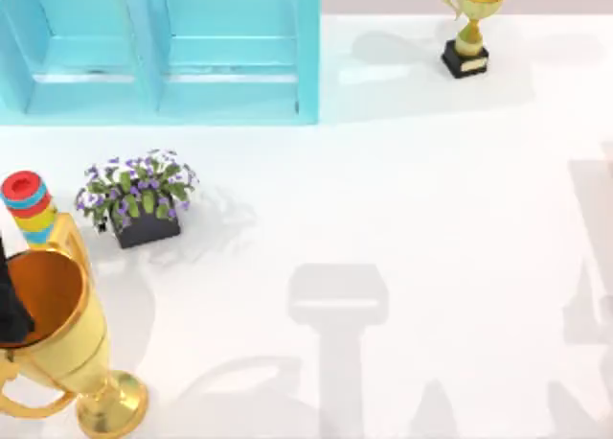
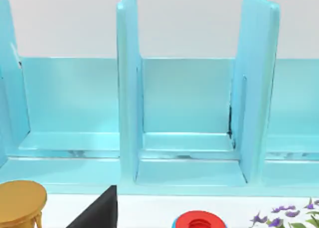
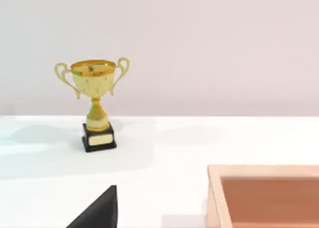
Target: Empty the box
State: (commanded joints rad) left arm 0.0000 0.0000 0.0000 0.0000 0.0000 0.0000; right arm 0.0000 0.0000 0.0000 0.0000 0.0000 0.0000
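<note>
The cabinet [image 1: 158, 51] spans the top view's upper left. A big trophy [image 1: 57, 343] sits lower left. The box [image 3: 264, 195] (open, mouth up; long axis unclear) lies in the right wrist view's lower right. Neither gripper's state can be told.

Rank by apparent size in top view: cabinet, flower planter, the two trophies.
1. Blue cabinet
2. Big gold trophy, close to the camera, so possibly inflated
3. Flower planter
4. Small trophy
</note>
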